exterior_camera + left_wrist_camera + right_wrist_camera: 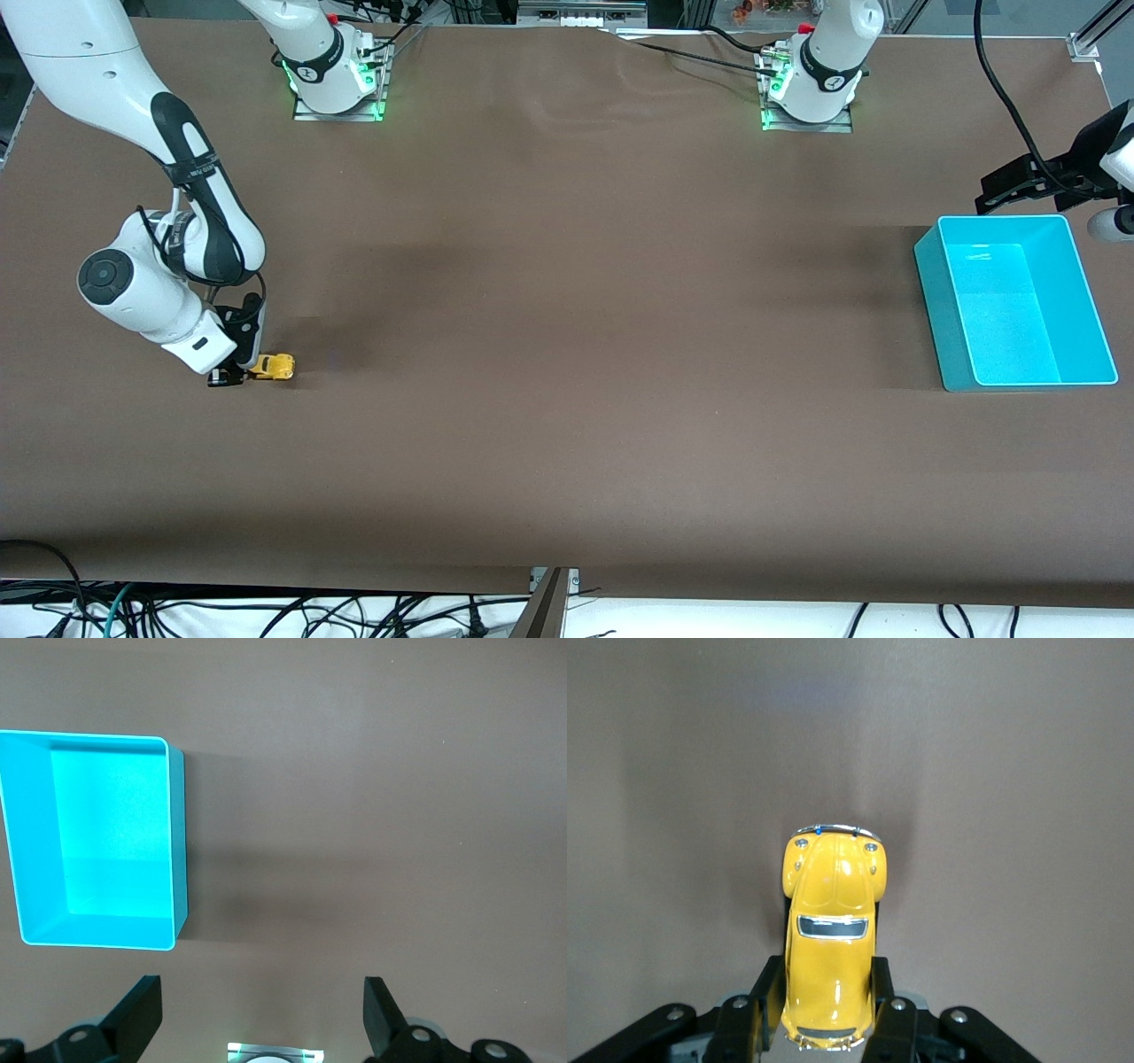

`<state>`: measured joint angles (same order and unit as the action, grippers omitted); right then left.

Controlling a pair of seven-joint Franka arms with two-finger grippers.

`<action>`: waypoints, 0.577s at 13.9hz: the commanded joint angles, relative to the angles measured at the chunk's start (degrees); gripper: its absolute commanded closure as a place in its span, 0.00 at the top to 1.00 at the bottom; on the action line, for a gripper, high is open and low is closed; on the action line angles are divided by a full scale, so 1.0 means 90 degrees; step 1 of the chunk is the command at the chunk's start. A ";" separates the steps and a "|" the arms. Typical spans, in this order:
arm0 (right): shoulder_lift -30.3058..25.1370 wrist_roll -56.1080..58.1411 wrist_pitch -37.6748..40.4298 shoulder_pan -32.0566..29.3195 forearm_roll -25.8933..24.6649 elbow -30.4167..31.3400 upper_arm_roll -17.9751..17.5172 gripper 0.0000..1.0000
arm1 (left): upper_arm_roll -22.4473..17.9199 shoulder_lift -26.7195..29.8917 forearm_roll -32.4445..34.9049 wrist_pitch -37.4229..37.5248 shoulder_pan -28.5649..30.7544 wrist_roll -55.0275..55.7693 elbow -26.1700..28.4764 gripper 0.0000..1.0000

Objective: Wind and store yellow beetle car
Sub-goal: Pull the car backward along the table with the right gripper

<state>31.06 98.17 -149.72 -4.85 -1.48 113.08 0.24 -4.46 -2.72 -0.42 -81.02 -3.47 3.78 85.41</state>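
Note:
The yellow beetle car [273, 365] sits on the brown table at the right arm's end, toward the front camera. My right gripper [237, 370] is down at the table and shut on the car's rear half. In the right wrist view the car [830, 930] points away from the wrist, with a black finger [760, 999] pressed on each side. The teal bin [1015, 301] stands open and empty at the left arm's end. My left gripper [262, 1014] is open and empty, up in the air beside the bin [93, 850].
The two arm bases [337, 75] [811, 89] stand along the table's edge farthest from the front camera. Cables hang below the table's front edge [549, 576]. Bare brown table lies between the car and the bin.

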 commanded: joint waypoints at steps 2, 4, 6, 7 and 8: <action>0.0162 0.0430 -0.0161 -0.0281 0.0097 0.0131 -0.0076 0.32 | 0.0007 -0.0069 0.0174 0.0145 -0.0024 -0.0029 -0.0193 1.00; 0.0181 0.0537 -0.0161 -0.0359 0.0165 0.0112 -0.0076 0.32 | -0.0002 -0.0069 0.0174 0.0145 -0.0024 -0.0019 -0.0193 1.00; 0.0210 0.0781 -0.0161 -0.0447 0.0282 0.0073 -0.0076 0.32 | -0.0002 -0.0069 0.0174 0.0145 -0.0024 -0.0019 -0.0193 1.00; 0.0210 0.0898 -0.0161 -0.0496 0.0331 0.0053 -0.0076 0.32 | 0.0007 -0.0069 0.0174 0.0145 -0.0024 -0.0029 -0.0193 1.00; 0.0210 0.0986 -0.0161 -0.0515 0.0350 0.0043 -0.0076 0.32 | -0.0002 -0.0069 0.0174 0.0145 -0.0024 -0.0029 -0.0193 1.00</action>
<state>31.15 103.67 -150.20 -7.66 0.62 113.07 0.21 -4.46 -2.72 -0.42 -81.02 -3.47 3.78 85.41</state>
